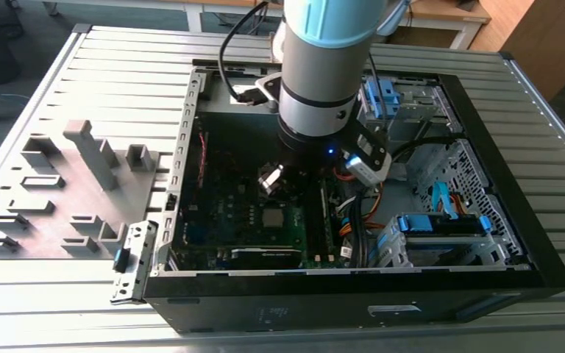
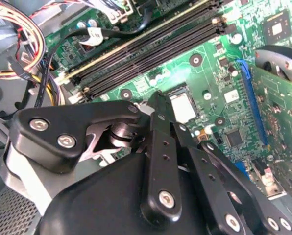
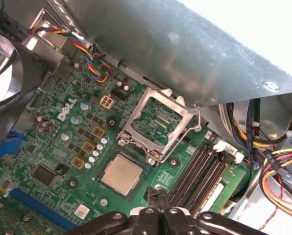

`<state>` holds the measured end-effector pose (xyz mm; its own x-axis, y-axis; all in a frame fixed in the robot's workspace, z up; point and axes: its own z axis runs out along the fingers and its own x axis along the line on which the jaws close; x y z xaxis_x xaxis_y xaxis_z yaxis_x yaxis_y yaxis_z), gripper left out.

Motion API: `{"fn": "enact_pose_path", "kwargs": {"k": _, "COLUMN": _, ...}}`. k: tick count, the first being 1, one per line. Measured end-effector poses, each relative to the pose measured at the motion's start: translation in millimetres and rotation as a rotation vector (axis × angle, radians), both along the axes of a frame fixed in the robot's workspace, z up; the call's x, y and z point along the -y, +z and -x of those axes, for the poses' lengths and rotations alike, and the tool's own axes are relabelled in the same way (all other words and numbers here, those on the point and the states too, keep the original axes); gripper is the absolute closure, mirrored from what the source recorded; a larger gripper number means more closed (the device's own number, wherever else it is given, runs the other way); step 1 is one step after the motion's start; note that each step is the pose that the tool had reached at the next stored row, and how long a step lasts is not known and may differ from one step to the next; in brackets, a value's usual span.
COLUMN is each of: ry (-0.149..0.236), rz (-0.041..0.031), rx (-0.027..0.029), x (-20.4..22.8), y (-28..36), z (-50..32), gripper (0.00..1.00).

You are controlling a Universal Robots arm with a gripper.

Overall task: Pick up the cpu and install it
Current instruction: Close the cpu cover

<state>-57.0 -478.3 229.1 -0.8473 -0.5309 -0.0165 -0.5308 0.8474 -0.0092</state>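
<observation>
Inside the case: an open black metal computer box lies flat, with a big green circuit board on its floor.
Arm: a fat grey and pale blue robot arm reaches straight down into the box.
Gripper: the black metal gripper hangs just above the board. Its two fingers are pressed together, with nothing between them.
Chip: the cpu, a small thin square chip with a pale silver-grey top, lies flat in its square seat on the board. The gripper is not touching it.
Where, exterior view: the cpu sits at about 7 to 8 o'clock from the arm's tip, near the middle of the board.
Look of the chip: smooth, plain and a bit shiny. Its edges line up with the seat, and no corner looks lifted, as far as I can tell.
Frame: the silver metal socket frame with an open middle stands tipped up just beside the chip, not folded over it.
Slots: long black memory slots run near the chip, to its right in the exterior view.
Step in hand: I think the chip has been set down and let go, but it is not locked in.
Next move calls for: a soft, slow touch. The chip must stay flat, and the fingers must not bump the frame or its thin wire lever.
</observation>
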Motion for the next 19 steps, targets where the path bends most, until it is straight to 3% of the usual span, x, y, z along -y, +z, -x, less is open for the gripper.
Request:
{"fn": "enact_pose_path", "kwargs": {"k": 5, "ry": 0.035, "rz": -0.0154, "rx": 0.0001, "x": -0.1, "y": -0.5, "z": -1.0, "gripper": 0.89}}
{"fn": "enact_pose_path", "kwargs": {"k": 11, "ry": 0.041, "rz": -0.0175, "rx": 0.0, "x": -2.8, "y": -1.7, "z": -2.5, "gripper": 0.89}}
{"fn": "enact_pose_path", "kwargs": {"k": 13, "ry": 0.041, "rz": -0.0175, "rx": 0.0, "x": -5.0, "y": -2.3, "z": -2.5, "gripper": 0.89}}
{"fn": "enact_pose_path", "kwargs": {"k": 19, "ry": 0.041, "rz": -0.0175, "rx": 0.0, "x": -16.9, "y": -3.9, "z": -2.5, "gripper": 0.89}}
